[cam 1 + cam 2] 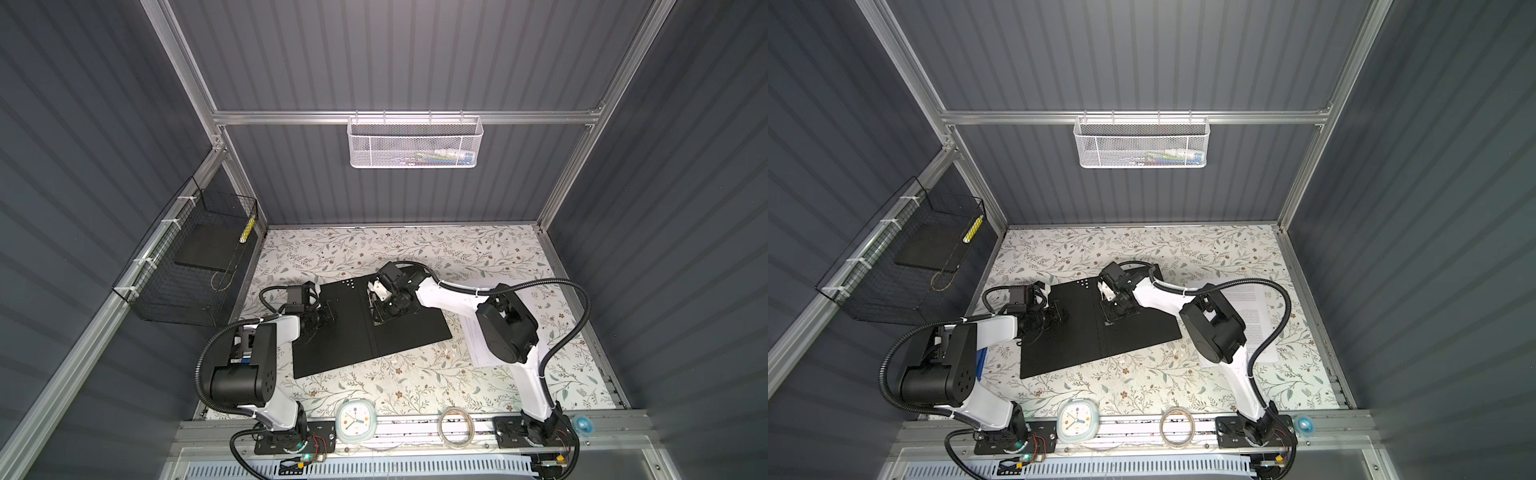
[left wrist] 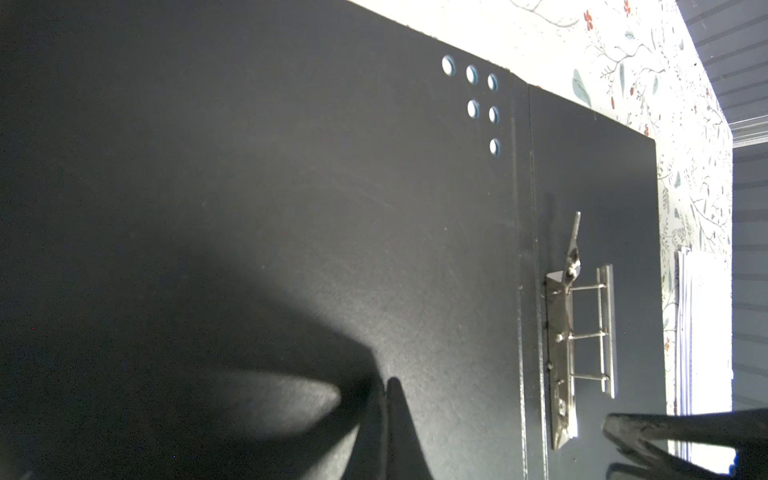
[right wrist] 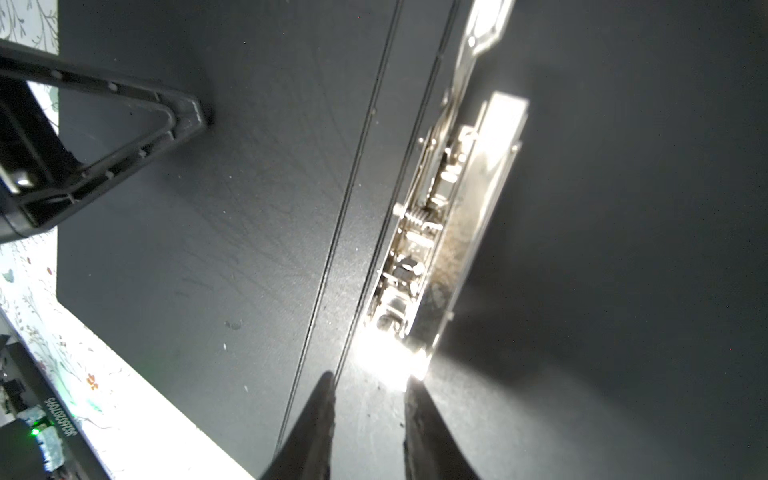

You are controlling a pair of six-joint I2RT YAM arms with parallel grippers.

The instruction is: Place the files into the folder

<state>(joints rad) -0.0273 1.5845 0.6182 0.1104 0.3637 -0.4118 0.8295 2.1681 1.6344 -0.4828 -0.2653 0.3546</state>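
below right gripper (image 3: 370, 380), open folder (image 3: 187, 228), files (image 1: 1246, 297) apart

From here I see the table (image 1: 374, 249) covered with a white floral-print surface. The folder (image 1: 353, 340) lies open and flat on it, a little left of centre, black inner faces up and skewed to the table edges. The files (image 1: 1253, 305) lie flat to the right of the folder, near it but apart, partly hidden from me. On the front rail (image 1: 409, 428) sit a clock (image 1: 355, 422) and a tape roll (image 1: 456, 427).
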